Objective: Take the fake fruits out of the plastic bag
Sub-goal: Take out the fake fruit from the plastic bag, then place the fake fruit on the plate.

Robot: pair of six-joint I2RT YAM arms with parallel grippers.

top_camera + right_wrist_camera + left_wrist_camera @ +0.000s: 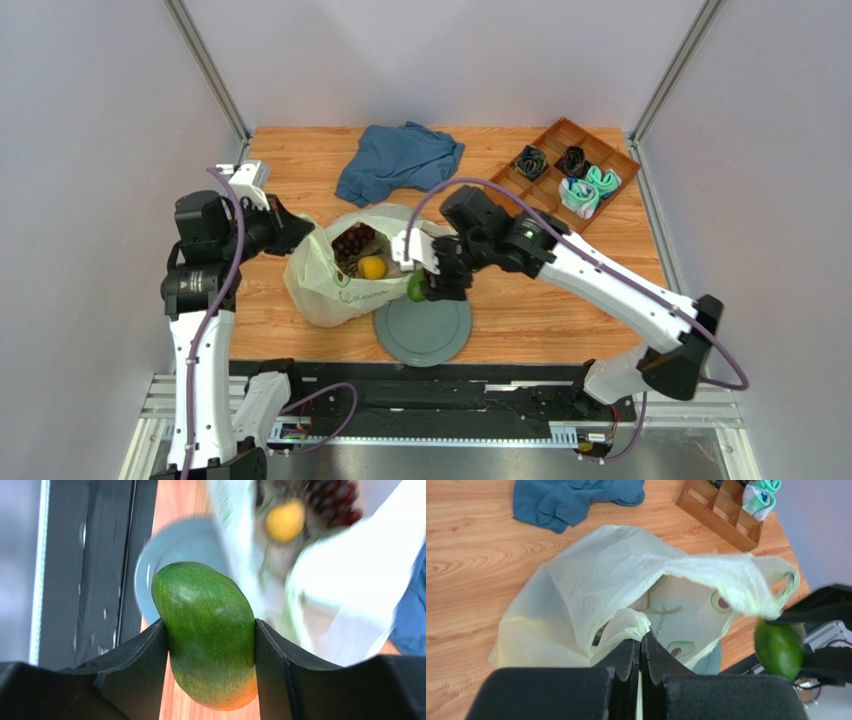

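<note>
Closest up, in the right wrist view, a smooth green plastic fruit (205,605) with an orange-yellow tip is sitting squeezed between the two black fingers of the right gripper (210,630), which are pressing on its sides. Seen from above, that fruit is being held just outside the bag's mouth, over the upper left rim of a round grey plate (430,340) at the lower centre of the frame. The thin translucent pale yellow-green plastic bag (320,290) is lying on the wooden table (560,300) left of centre, its mouth gaping upward. The left gripper (641,647) is nipping a bunched bit of the bag's edge, jaws pressed nearly together on the film. Inside the bag a round yellow piece (372,267) and a bunch of dark purple grapes (352,242) are showing. A crumpled blue cloth (400,160) is lying at the upper centre, and a wooden divided tray (528,192) holding rolled socks (590,185) is sitting at the upper right, well apart from the bag
</note>
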